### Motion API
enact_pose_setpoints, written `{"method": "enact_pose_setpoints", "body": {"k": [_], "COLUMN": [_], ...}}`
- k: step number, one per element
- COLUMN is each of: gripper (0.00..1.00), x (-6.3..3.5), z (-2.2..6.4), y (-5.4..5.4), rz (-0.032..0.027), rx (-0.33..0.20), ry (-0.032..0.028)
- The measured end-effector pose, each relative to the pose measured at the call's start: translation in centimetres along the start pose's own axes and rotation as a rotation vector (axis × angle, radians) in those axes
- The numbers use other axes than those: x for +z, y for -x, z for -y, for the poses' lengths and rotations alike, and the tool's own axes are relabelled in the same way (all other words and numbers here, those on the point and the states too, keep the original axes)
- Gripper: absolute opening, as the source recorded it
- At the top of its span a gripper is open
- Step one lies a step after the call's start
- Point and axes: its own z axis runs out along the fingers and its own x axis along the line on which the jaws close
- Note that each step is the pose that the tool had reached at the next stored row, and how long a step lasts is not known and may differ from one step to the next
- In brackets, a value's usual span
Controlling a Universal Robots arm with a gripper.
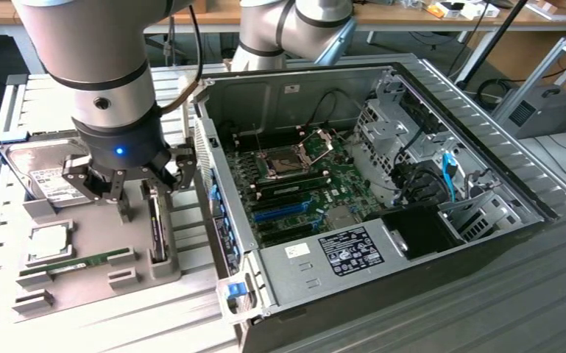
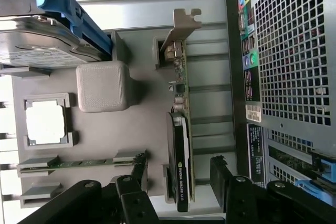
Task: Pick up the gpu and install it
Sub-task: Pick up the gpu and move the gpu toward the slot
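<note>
The fingers [image 2: 220, 174] of the black two-fingered gripper [image 2: 178, 182] stood spread as wide as they go and held nothing. One finger sat on each side of the gpu [image 2: 181, 140], a thin black-faced card with a brownish board back and a grey metal end bracket, and neither finger touched its faces. This looked like a straddle set up so that closing would pinch the card flat-on. From the exterior view's left, the silver hard drive with a white label [image 1: 52, 180] leaned in its blue carrier at the far end of the grey moulded plastic holder tray [image 1: 91, 220]. Nearer the camera, the square silver processor chip [image 1: 49, 243] lay in its own recess, with the narrow green RAM stick [image 1: 76, 263] in a slot below it. Each pocket probably served to keep its part in a known place. Next came the gpu [image 1: 157, 232], standing on its long edge in a slot at the tray's side nearest the case, which left both broad faces free for a grasp, and the gripper [image 1: 145, 191] hung directly over it. Furthest to the exterior view's right, the open grey metal computer case [image 1: 499, 184] lay on its side with its panel off. The green motherboard [image 1: 293, 184] faced upward, seemingly so that a card could be pressed down into it.
</note>
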Motion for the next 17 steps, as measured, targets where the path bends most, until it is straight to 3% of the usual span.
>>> {"method": "enact_pose_setpoints", "body": {"k": [6,17], "gripper": [0.60,0.60], "x": [0.23,2.21], "z": [-0.02,0.08], "y": [0.3,0.2], "rz": [-0.0001,-0.0001], "rx": [0.000,0.000], "ry": [-0.0002,-0.0001]}}
